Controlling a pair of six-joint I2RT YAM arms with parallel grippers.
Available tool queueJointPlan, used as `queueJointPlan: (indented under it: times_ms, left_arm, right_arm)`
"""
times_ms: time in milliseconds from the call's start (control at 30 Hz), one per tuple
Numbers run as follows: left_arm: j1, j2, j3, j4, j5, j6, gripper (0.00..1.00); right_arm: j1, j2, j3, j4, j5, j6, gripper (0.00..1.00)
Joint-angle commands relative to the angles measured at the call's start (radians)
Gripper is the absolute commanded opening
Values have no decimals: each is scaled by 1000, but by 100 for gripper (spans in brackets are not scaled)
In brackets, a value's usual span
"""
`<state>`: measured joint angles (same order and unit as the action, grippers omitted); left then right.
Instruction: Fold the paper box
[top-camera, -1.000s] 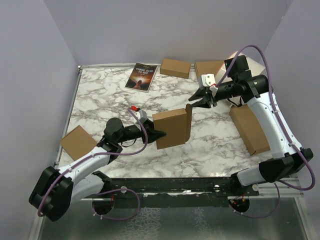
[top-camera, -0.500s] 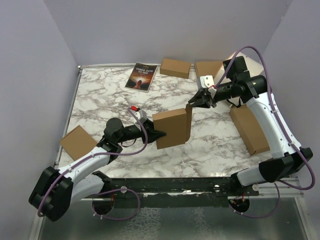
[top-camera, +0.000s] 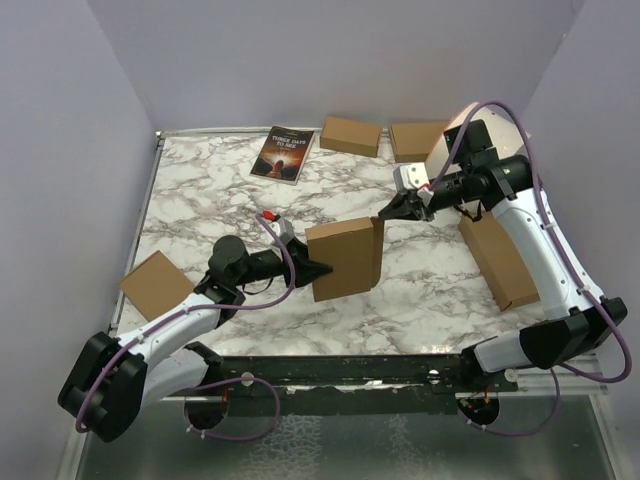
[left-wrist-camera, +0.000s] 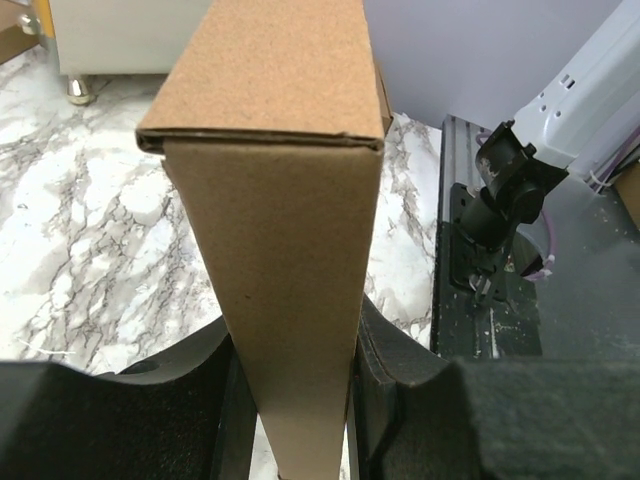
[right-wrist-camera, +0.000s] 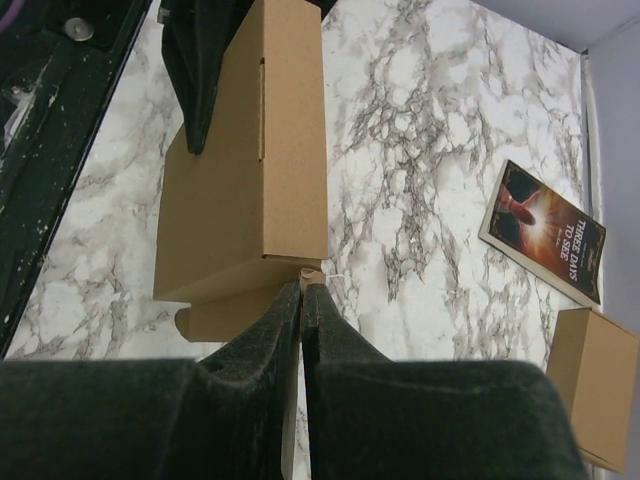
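The paper box (top-camera: 340, 258) was held on edge above the middle of the marble table (top-camera: 220, 190), folded into a shallow closed slab with one end flap raised at its right. The left gripper (top-camera: 315, 268) clamped the box's left end, its two dark fingers (left-wrist-camera: 385, 360) pressed flat against either broad face and held partly apart by the cardboard between them. The right gripper (top-camera: 386, 212) reached in from the far right, its fingers (right-wrist-camera: 275, 340) closed together, with the tips at the top corner of the raised flap. The wrist view showed a thin cardboard edge caught between them. A paperback book (top-camera: 283, 153) lay at the table's far edge. Beside it lay two small brown boxes (top-camera: 351, 136), with another (top-camera: 158, 285) at the left edge and a longer one (top-camera: 497, 258) under the right arm.
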<state>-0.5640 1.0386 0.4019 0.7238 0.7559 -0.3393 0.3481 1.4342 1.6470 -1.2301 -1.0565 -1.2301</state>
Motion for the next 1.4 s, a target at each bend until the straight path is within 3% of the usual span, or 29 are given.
queueJointPlan:
  times_ms: [0, 400, 633, 800, 867, 1033, 1200, 1367]
  left_arm:
    - [12, -4, 32, 106, 20, -44, 0]
    - [19, 20, 32, 156, 40, -89, 0]
    - [22, 5, 20, 116, 31, -53, 0]
    - [23, -28, 13, 108, 26, -50, 0]
    - [24, -42, 12, 105, 28, -58, 0]
    - [24, -69, -5, 164, 34, -107, 0]
    - [24, -45, -9, 246, 35, -184, 0]
    - [24, 9, -1, 294, -8, -242, 0]
  right_arm:
    - [9, -47, -48, -16, 57, -46, 4]
    - [22, -131, -204, 99, 117, -49, 11]
    - [19, -125, -44, 86, 41, 182, 33]
    - [5, -208, -82, 212, 1, 392, 40]
    - [-12, -255, -149, 343, 62, 519, 37]
    - [-120, -358, -399, 671, 278, 816, 2]
    - [-134, -371, -594, 815, 273, 891, 1]
    - [-70, -350, -636, 869, 301, 920, 1]
